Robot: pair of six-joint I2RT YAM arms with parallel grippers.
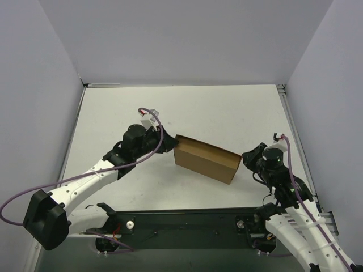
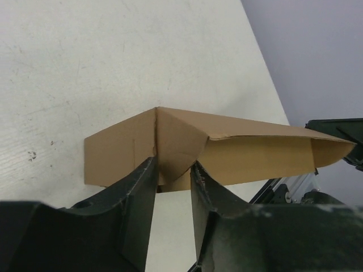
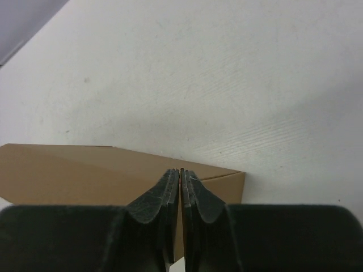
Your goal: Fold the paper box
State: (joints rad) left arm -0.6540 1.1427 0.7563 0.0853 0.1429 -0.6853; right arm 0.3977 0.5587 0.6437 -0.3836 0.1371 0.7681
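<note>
The paper box (image 1: 205,161) is a brown cardboard shape standing folded up in the middle of the white table, long side slanting from upper left to lower right. My left gripper (image 1: 170,145) is at its left end. In the left wrist view the jaws (image 2: 174,165) stand apart, with a folded corner flap (image 2: 177,141) of the box between the tips. My right gripper (image 1: 245,158) is at the box's right end. In the right wrist view its pads (image 3: 170,184) are pressed together on a thin cardboard edge of the box (image 3: 68,173).
Grey walls close in the table (image 1: 227,113) on the left, back and right. A black base rail (image 1: 187,224) runs along the near edge between the arm mounts. Purple cables (image 1: 153,116) loop over both arms.
</note>
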